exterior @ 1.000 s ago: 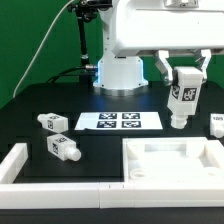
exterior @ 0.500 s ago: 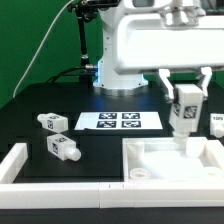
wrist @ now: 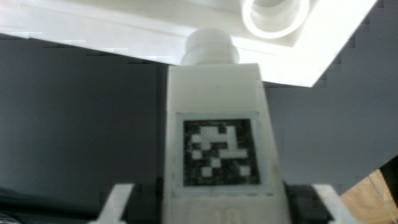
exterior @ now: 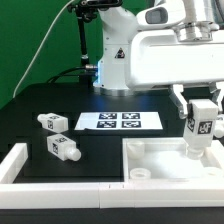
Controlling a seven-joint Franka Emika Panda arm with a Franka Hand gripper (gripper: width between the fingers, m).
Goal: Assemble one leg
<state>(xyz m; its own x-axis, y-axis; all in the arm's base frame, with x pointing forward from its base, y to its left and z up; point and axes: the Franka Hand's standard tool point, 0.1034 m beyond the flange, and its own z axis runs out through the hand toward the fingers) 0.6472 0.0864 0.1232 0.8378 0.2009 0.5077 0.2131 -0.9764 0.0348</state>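
Observation:
My gripper [exterior: 202,112] is shut on a white leg [exterior: 200,130] with a black-and-white tag. It holds the leg upright, its tip just over the far right part of the large white panel [exterior: 170,160]. In the wrist view the leg [wrist: 217,120] fills the middle between my fingers [wrist: 119,204], pointing toward the panel's corner [wrist: 267,40] with a round hole [wrist: 276,12]. Two more legs lie on the black table at the exterior view's left, one [exterior: 50,121] farther back and one [exterior: 62,149] nearer.
The marker board [exterior: 119,121] lies in the middle, behind the panel. A white L-shaped rail [exterior: 20,163] runs along the front and left. The robot base [exterior: 118,60] stands at the back, with a cable at its left.
My gripper has moved toward the exterior view's right and down with the leg, from above the table beside the marker board to over the panel's far right part.

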